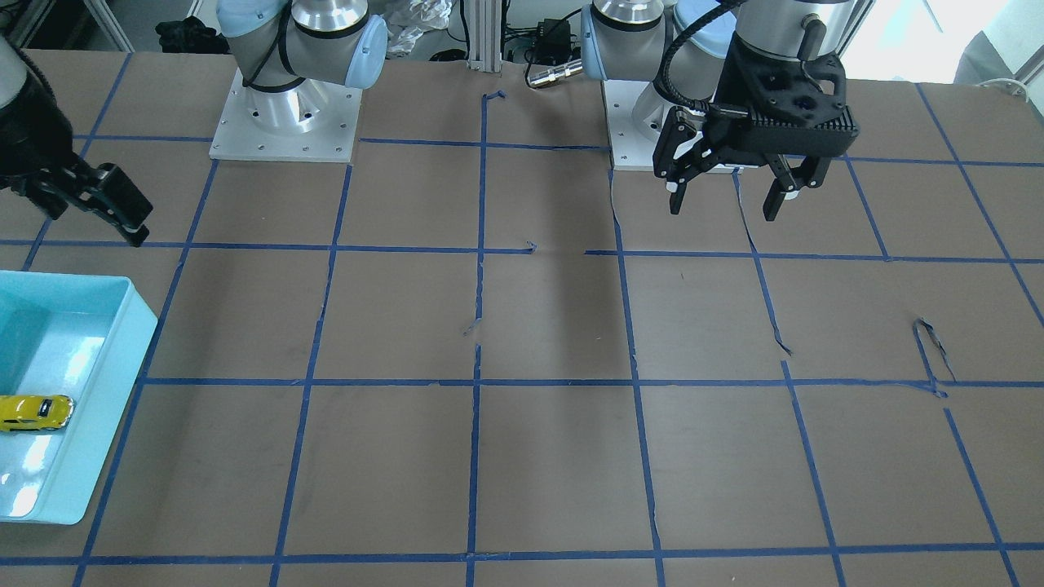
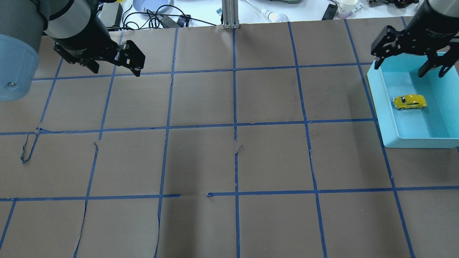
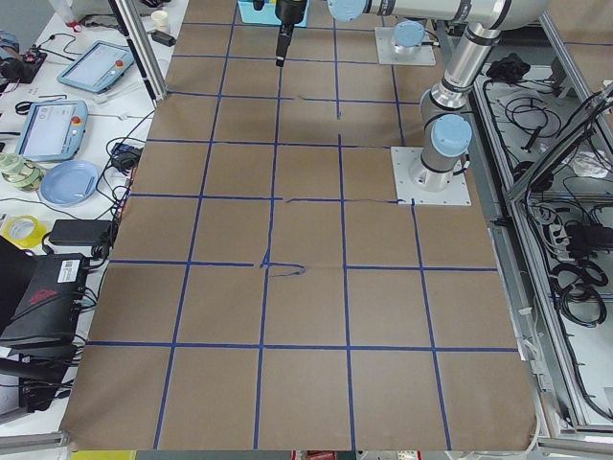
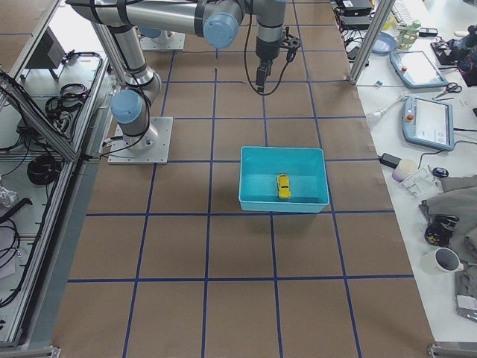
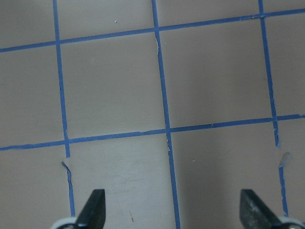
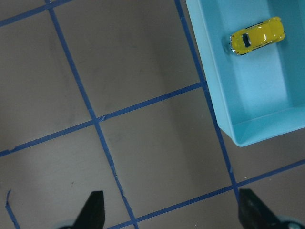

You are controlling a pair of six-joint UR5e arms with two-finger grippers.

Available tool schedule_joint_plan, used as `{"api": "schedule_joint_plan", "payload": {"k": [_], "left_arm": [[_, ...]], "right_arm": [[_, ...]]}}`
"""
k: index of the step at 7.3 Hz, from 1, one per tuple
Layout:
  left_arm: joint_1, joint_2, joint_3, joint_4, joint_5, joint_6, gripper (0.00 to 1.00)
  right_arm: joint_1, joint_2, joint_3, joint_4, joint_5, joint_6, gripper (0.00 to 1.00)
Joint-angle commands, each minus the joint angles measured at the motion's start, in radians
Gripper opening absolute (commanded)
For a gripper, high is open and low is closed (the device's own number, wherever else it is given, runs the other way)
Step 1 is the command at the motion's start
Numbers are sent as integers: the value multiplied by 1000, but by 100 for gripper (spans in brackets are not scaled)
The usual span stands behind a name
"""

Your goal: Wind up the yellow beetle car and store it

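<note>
The yellow beetle car [image 2: 409,102] lies on its wheels inside a teal bin [image 2: 412,143] at the table's right end. It also shows in the front view [image 1: 37,412], the right side view [image 4: 283,186] and the right wrist view [image 6: 257,36]. My right gripper [image 2: 400,70] is open and empty, raised over the table beside the bin and apart from the car. In its wrist view the gripper [image 6: 171,212] has bare table between its fingers. My left gripper [image 2: 116,71] is open and empty, raised over the far left of the table [image 1: 723,210].
Brown paper with a blue tape grid [image 2: 235,125] covers the table; some tape strips are torn and curled [image 2: 28,150]. The two arm bases [image 1: 285,122] stand at the robot's side. Cables and cups [image 2: 344,7] lie beyond the far edge.
</note>
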Motion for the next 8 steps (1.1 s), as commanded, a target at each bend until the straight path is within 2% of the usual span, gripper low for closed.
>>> {"api": "schedule_joint_plan", "payload": {"k": [1,4,8], "left_arm": [[1,0,-2,0,0,0,100],[-2,0,-2,-2,2,0,100],[1,0,-2,-2,-1,1,100]], "right_arm": [[90,-19,-3,50,18,90,100],[169,-25,5,57,26,135,100],[173,-33,5,68,75,116,100]]}}
